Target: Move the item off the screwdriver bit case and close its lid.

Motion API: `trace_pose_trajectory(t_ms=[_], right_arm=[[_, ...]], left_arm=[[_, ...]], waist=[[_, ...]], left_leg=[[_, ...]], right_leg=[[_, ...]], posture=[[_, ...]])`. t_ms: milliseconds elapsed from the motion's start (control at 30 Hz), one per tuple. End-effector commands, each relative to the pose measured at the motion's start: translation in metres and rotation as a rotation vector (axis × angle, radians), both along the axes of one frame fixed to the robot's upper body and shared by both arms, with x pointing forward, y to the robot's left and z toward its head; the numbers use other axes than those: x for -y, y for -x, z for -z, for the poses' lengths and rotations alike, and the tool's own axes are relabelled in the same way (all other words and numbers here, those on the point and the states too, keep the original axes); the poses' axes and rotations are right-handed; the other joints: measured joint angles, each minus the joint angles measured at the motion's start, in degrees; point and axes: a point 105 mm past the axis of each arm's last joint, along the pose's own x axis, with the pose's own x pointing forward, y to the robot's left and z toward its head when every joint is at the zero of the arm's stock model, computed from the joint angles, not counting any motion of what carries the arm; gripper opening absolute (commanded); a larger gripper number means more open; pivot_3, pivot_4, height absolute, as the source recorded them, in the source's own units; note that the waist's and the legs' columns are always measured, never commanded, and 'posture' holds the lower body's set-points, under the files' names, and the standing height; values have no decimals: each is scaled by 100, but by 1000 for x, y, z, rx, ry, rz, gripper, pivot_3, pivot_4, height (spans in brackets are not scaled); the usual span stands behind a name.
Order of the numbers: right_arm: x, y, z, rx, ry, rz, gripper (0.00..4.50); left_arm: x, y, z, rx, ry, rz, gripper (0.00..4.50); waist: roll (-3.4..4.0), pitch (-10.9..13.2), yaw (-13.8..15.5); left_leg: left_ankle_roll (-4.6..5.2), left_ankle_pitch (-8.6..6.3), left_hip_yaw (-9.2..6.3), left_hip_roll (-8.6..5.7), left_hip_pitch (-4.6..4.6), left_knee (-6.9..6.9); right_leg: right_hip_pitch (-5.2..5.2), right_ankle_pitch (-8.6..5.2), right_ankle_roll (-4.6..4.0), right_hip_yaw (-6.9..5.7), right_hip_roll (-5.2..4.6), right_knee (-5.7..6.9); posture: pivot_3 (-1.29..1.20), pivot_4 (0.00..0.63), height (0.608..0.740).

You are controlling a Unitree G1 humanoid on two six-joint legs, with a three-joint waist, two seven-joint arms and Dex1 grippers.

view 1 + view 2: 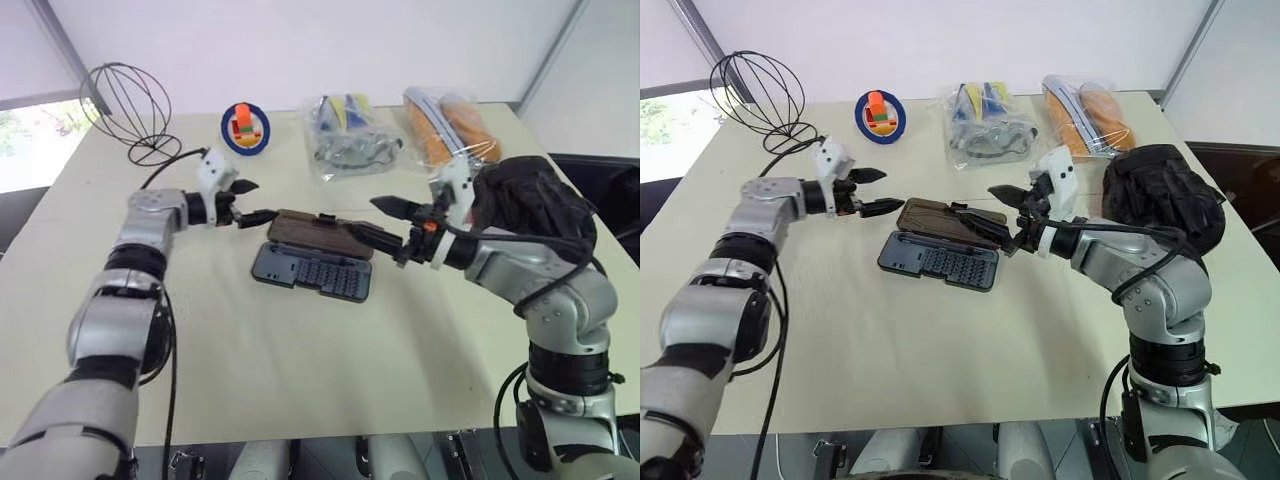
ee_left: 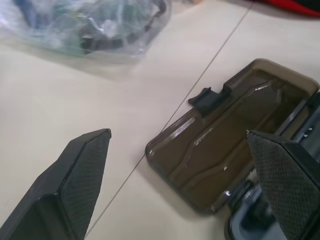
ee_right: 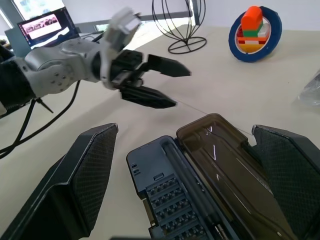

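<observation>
A: Look at the counter (image 1: 300,380): the screwdriver bit case (image 1: 312,271) lies open in the middle, tray of bits toward the robot, and the lid (image 1: 320,234) is folded back flat on the far side.

B: And the mitt? That's the item (image 1: 1162,196), right?

A: Yes, the big black mitt sits well off to the robot's right, near the counter's edge and behind the right forearm. Nothing rests on the case, so I'd judge the clearing step done and the closing still ahead.

B: Hence both arms crowding the lid.

A: Exactly. The left tool (image 1: 247,200) hangs at the lid's left end with its fingers spread wide and nothing between them. The right tool (image 1: 1006,217) comes in from the other end, fingers also wide apart and empty, the lower one over the lid.

B: Which way does the case run?

A: Its long axis goes across the counter, left to right from the robot's seat, skewed slightly. The hinge follows that same line between tray and lid, and the latch tab (image 2: 204,97) sits on the lid's far long edge, pointing away from the robot. To my eye the lid must swing up and toward the robot.
</observation>
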Motion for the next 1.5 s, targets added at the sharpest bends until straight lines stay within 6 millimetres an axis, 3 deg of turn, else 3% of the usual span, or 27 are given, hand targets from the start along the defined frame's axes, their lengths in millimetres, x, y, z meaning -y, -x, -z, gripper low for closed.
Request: trace_pose_trajectory(t_ms=[33,133,200,333,500,767,967,1067,1167,1300,1333,1500], right_arm=[[-2,7,-12,63,-15,10,4489],[3,3,-6,67,20,64,4489],[15,-17,1,71,62,175,4489],[26,-55,10,81,116,252,4489],[14,-99,35,78,296,184,4489],[-5,-133,68,46,486,80,4489],[-15,-138,80,14,533,41,4489],[-19,-130,95,-102,523,-20,3750],[-20,-120,109,-155,571,-107,2217],[-26,-115,112,-209,536,-153,240],[-27,-115,113,-206,550,-148,44],[-21,-119,121,-138,686,-114,44]], left_arm=[[6,-7,-7,47,-44,-21,4500],[13,-9,-10,50,-41,-16,4500],[16,-6,-29,53,31,36,4500],[9,11,-45,1,105,181,4500],[-15,52,-47,-72,117,307,4500],[-22,116,-57,-37,167,206,4500],[-26,136,-54,-18,221,79,4500],[-31,143,-52,-5,240,17,4500],[-33,148,-53,8,254,-21,4500],[-35,150,-55,25,266,-50,4500],[-35,150,-56,29,269,-56,4500],[-36,152,-56,50,282,-88,4500]], waist=[[-2,1,-28],[-2,1,-79],[-5,3,-104],[-7,4,-150],[0,3,-369],[0,8,-409],[1,7,-380],[1,7,-393],[2,6,-408],[3,3,-420],[2,1,-433],[0,-2,-439]], left_leg=[[1,0,0,0,0,0],[1,0,-1,1,-1,0],[1,0,-1,1,-1,0],[1,0,12,1,1,5],[2,-1,8,9,13,-7],[-2,0,-4,11,-7,-5],[-38,20,-9,9,-6,-7],[-40,21,-10,8,-4,-7],[-42,22,-10,9,-2,-9],[-17,7,-10,10,21,-15],[-17,7,-9,10,23,-17],[-27,7,-7,20,31,-18]], right_leg=[[0,0,0,0,0,0],[0,0,0,-1,1,1],[0,0,1,-1,1,2],[0,1,2,-1,4,7],[-1,0,2,11,10,11],[-22,0,2,19,9,8],[-23,1,0,17,7,10],[-20,1,0,16,7,9],[-19,0,0,16,8,9],[0,0,-1,16,11,7],[0,0,-1,16,11,8],[1,0,-3,19,20,12]], posture=[[0,150,740],[0,150,740],[0,150,740],[0,150,740],[0,150,740],[0,150,740],[0,150,740],[0,150,740],[0,150,740],[0,150,740],[0,150,740],[0,150,740]])
